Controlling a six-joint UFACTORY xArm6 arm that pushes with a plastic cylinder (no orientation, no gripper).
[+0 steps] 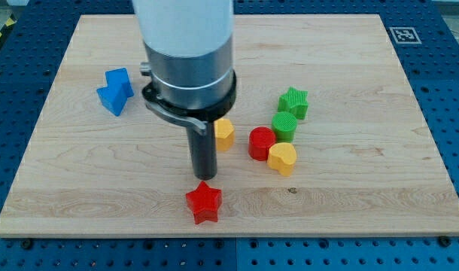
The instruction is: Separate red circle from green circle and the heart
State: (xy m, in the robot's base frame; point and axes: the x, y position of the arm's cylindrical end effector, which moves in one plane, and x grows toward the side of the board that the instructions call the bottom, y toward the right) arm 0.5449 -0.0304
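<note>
Your rod had no jaws, my tip point(204, 178) sat left of red circle point(262, 143), light, rigid, slid easily; you'd push its right flank.

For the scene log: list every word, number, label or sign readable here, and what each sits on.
No readable words or numbers anywhere.
One sign only: a black-and-white square marker on the blue speckled table surface, just outside the wooden board in the view's top right; a pattern, not text.
The blocks carry no markings.
</note>
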